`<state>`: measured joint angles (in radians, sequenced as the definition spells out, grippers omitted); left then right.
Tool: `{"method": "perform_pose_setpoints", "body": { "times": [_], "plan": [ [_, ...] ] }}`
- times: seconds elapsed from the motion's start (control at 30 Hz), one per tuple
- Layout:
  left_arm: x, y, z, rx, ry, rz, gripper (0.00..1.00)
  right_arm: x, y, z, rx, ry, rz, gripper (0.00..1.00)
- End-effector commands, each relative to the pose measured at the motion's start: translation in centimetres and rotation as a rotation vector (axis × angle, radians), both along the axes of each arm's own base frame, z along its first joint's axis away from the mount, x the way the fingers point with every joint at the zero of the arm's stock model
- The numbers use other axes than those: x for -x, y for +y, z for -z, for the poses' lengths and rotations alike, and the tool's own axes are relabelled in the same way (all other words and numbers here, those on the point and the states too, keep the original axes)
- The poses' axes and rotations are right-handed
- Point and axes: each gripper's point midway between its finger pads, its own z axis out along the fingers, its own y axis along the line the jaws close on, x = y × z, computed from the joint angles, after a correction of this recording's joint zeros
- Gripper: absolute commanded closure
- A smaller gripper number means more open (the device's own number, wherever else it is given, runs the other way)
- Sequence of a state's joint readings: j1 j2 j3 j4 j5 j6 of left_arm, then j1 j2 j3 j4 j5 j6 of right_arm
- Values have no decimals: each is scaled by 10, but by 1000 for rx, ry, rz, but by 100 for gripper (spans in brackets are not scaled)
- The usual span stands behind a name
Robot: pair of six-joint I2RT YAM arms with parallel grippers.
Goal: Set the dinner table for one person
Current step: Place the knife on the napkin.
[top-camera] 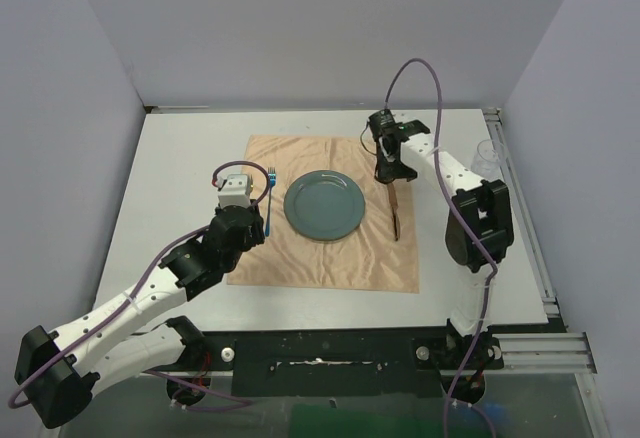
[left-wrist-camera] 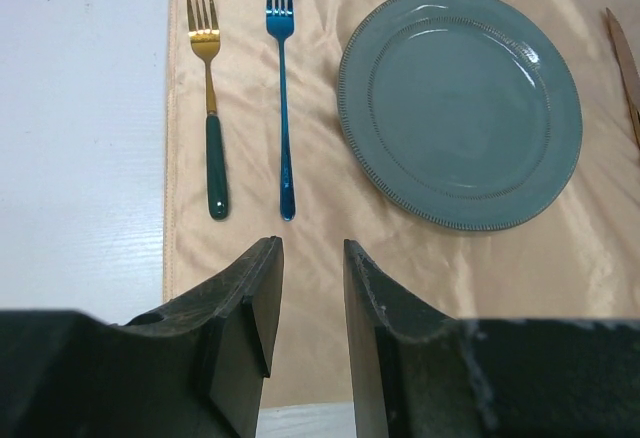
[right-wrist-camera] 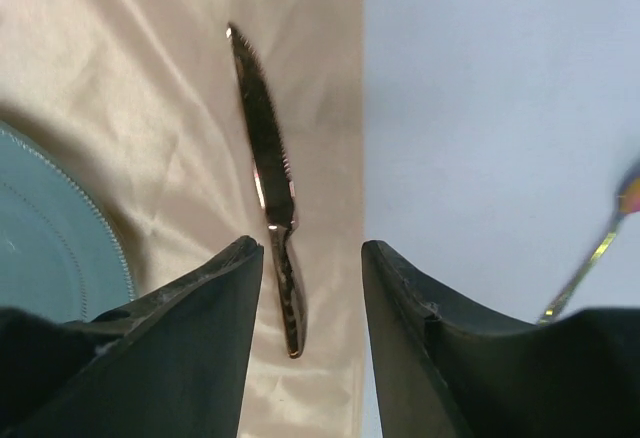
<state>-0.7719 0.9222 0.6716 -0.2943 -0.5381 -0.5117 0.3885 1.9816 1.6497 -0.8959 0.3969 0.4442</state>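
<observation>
Both part-open and empty, left gripper and right gripper hang above the dinner table.

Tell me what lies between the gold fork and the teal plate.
The blue fork lies there on the peach cloth, clearest in the left wrist view.

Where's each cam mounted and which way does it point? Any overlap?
Top external: above and behind, looking down on the table; left arm and right arm show.
Left wrist: on the left arm, looking down past the left gripper at gold fork, blue fork, plate.
Right wrist: on the right arm, looking down past the right gripper at the knife.
Shared: plate and knife show in all three.
</observation>
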Motion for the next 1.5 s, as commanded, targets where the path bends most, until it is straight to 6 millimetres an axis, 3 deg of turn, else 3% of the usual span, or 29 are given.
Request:
{"method": "perform_pose_setpoints", "body": {
  "times": [0.0,0.1,0.2,0.33,0.47,0.9,1.1,1.47],
  "plan": [
    [-6,-8,-19,45,-53,12,71,4,-47,-86,175,-119,77,55],
    [-6,-9,-18,49,-54,16,71,26,-85,-86,249,-93,175,55],
    [-5,-9,-14,40,-49,22,71,44,-115,-76,152,-101,258,55],
    [-5,-9,-12,32,-47,24,71,63,-141,-82,24,-164,338,57],
    [-5,-12,-15,43,-50,36,71,88,-168,-83,38,-137,412,56],
    [-2,-14,-9,37,-26,50,70,134,-217,-13,-69,-25,546,55],
    [-6,-12,1,0,-10,38,70,135,-236,0,-145,-51,591,56],
    [-10,-12,15,-37,9,27,70,101,-238,28,-249,-101,608,56]
  ]
}}
